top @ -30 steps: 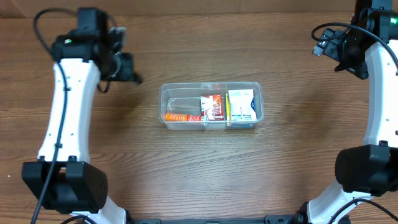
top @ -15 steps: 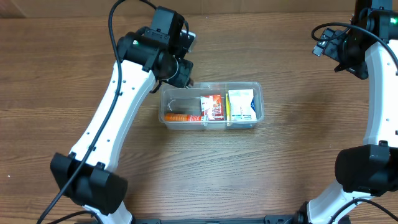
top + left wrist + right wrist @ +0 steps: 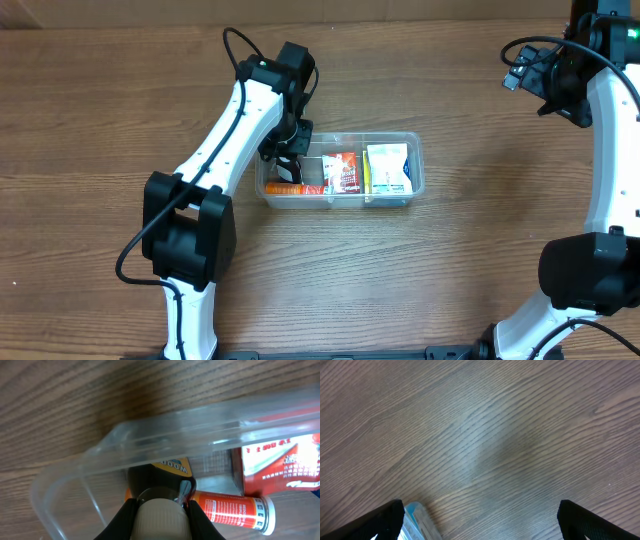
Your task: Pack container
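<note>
1. Container [image 3: 418,170]: clear, shallow tub. It sits mid-table, long side running left to right, on the wood table [image 3: 450,270].
2. My left pincer [image 3: 159,515]: lowered over the container's left end and clamped on the beige cap of a dark bottle [image 3: 160,477]. One finger presses each side of the cap.
3. Bottle: yellow label. It hangs inside the left end, below the rim, beside the orange tube. From the wrist view I cannot tell whether its base touches the floor of the tub.
4. Orange tube [image 3: 235,510]: white cap. It lies flat along the near wall, in the left half.
5. Red box [image 3: 280,462]: stands about mid-container, right of the bottle and just beyond the tube.
6. White box [image 3: 388,168]: green and blue print, fills the right end.
7. My right pincer [image 3: 482,515]: at the far right of the table, well apart from the container. Its fingers are spread wide over bare wood, gripping nothing.
</note>
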`<state>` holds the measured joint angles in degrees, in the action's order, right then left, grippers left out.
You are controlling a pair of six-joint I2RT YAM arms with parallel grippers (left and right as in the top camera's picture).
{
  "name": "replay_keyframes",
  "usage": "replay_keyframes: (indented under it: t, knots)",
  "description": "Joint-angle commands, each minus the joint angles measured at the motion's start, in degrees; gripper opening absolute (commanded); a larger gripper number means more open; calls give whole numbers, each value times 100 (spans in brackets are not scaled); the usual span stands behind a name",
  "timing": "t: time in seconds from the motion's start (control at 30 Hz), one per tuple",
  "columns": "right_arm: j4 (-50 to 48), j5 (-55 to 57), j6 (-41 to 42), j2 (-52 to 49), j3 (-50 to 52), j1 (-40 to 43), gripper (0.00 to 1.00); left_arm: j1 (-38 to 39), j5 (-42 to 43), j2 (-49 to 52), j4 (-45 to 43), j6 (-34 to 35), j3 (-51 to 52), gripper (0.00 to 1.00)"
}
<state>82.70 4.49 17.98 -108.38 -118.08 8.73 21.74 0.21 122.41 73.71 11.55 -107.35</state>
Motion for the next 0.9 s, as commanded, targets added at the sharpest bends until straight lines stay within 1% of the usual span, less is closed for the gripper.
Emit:
replay_keyframes:
  t: [0.0,0.03,0.1,0.13,0.17,0.23,0.27,0.33,0.43,0.5,0.6,0.67,0.73,0.8,0.83,0.87]
  knots:
    - [-4,39,0,149,-125,2,100,4,-83,291,-24,136,0,6]
    - [-4,39,0,149,-125,2,100,4,-83,295,-35,136,0,6]
    - [-4,42,0,149,-125,2,100,4,-81,295,-61,136,0,11]
    - [-4,39,0,149,-125,2,100,4,-81,295,-61,136,0,17]
    - [-4,39,0,149,-125,2,100,4,-83,295,-42,133,0,36]
    - [-4,39,0,149,-125,2,100,4,-83,293,-2,133,-7,62]
    - [-4,39,0,149,-125,2,100,4,-83,293,-4,133,-7,65]
    - [-4,39,0,149,-125,2,100,4,-83,293,9,131,-37,68]
    - [-4,39,0,149,-125,2,100,4,-81,293,151,127,-232,69]
    - [-4,39,0,149,-125,2,100,7,-79,293,332,72,-566,69]
    - [-4,39,0,149,-125,2,100,7,-57,293,706,35,-1366,69]
    - [-4,39,0,149,-125,2,100,17,-61,293,1132,-63,-2221,69]
    - [-4,39,0,149,-125,2,100,20,-240,262,1582,-184,-2968,70]
    - [-4,39,0,149,-125,2,100,-15,-669,118,2094,-168,-3676,76]
    - [-4,39,0,149,-125,2,100,-48,-782,7,2282,-164,-3943,80]
    - [-4,39,0,149,-125,2,100,-83,-837,-96,2310,-164,-4072,88]
